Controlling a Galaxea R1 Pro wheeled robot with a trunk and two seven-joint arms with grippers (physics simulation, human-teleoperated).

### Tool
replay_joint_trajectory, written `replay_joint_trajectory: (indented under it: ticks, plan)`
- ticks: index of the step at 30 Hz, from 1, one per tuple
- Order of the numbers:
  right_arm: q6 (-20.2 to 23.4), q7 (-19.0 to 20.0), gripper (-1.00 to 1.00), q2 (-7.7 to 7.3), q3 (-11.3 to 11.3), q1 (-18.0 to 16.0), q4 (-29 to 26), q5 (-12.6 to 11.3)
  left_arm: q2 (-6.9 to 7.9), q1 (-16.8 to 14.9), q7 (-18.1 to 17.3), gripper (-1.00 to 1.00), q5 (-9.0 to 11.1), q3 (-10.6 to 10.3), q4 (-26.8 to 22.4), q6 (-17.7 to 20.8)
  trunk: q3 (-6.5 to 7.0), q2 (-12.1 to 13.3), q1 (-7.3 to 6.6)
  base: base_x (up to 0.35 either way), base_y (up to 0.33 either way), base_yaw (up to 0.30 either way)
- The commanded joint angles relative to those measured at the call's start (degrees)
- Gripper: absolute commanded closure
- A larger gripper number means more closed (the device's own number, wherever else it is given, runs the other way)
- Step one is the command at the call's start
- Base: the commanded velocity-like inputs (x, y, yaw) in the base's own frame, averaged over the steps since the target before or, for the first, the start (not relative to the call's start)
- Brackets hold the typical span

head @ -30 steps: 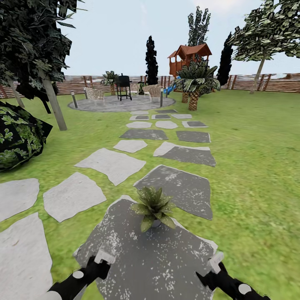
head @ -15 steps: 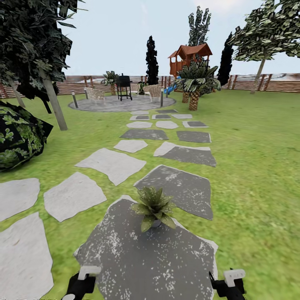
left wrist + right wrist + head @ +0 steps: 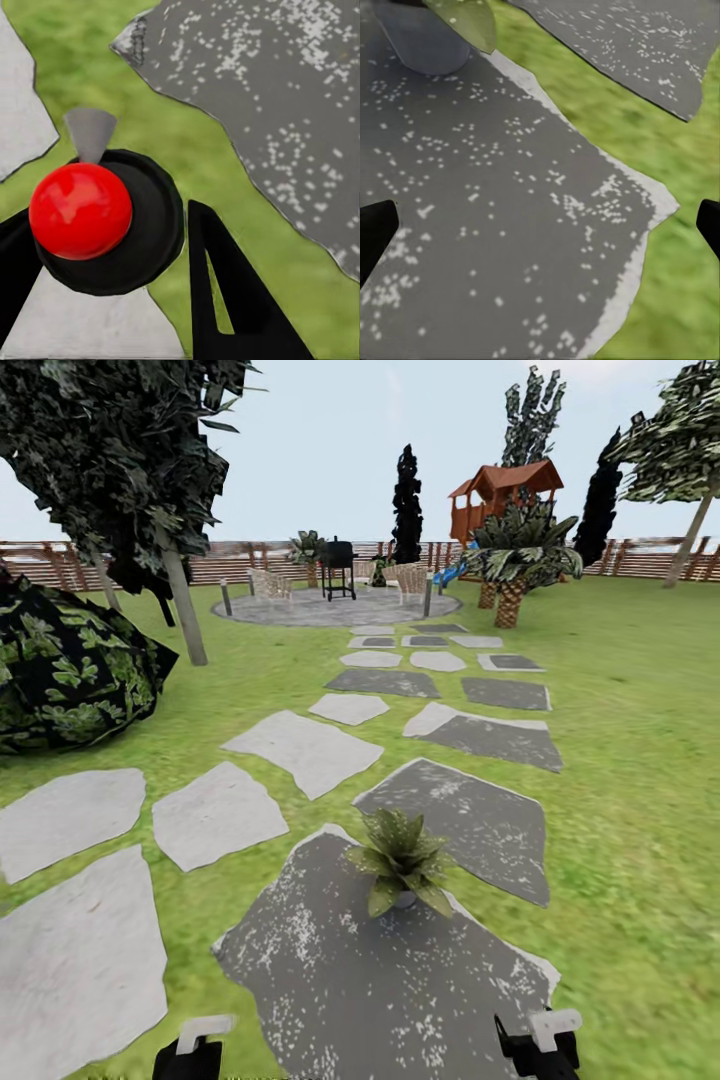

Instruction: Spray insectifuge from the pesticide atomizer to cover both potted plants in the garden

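Left gripper (image 3: pixel 193 1045) and right gripper (image 3: pixel 541 1040) tucked low at the near edge of the dark stepping stone (image 3: pixel 380 980), presumably stowed for travel. Right gripper spread wide with nothing between the fingers (image 3: pixel 376 229), as seen in the right wrist view. Left gripper state: holding; black fingers on both sides of a red ball (image 3: pixel 80 211) on a black disc, gripped between them. Potted plant (image 3: pixel 404 857) upright on the far part of the same stone, in a small grey pot (image 3: pixel 424 41). Pesticide atomizer in the left gripper. Beyond the stone: paved path, round patio (image 3: pixel 335 607), grill (image 3: pixel 338 566), slatted fence (image 3: pixel 640 557).
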Motion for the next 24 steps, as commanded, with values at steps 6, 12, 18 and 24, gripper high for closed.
replay_joint_trajectory:
  ticks: [6,12,18,24]
  plan:
    - [-0.2,-0.2,-1.00,-0.05,-0.4,0.0,0.0,0.6,0.09,0.7,0.2,1.00,0.4,-0.5,0.0,-0.2,-0.05,0.0,-0.01,0.000,0.000,0.278]
    - [-0.2,-0.2,-1.00,-0.03,-0.4,0.0,0.0,0.6,0.09,0.8,0.2,1.00,0.4,-0.5,0.0,-0.2,-0.05,0.0,-0.01,0.000,0.000,0.278]
    - [-0.2,-0.2,-1.00,0.01,-0.4,0.0,0.0,0.6,0.02,0.9,0.2,1.00,0.0,-0.5,0.0,-0.2,-0.05,0.0,-0.01,0.000,0.000,0.278]
    - [-0.2,-0.2,-1.00,-0.05,-0.4,0.0,0.0,0.6,-0.65,1.3,0.0,1.00,-0.1,-0.7,1.3,0.1,-0.05,0.0,-0.01,0.000,0.000,0.278]
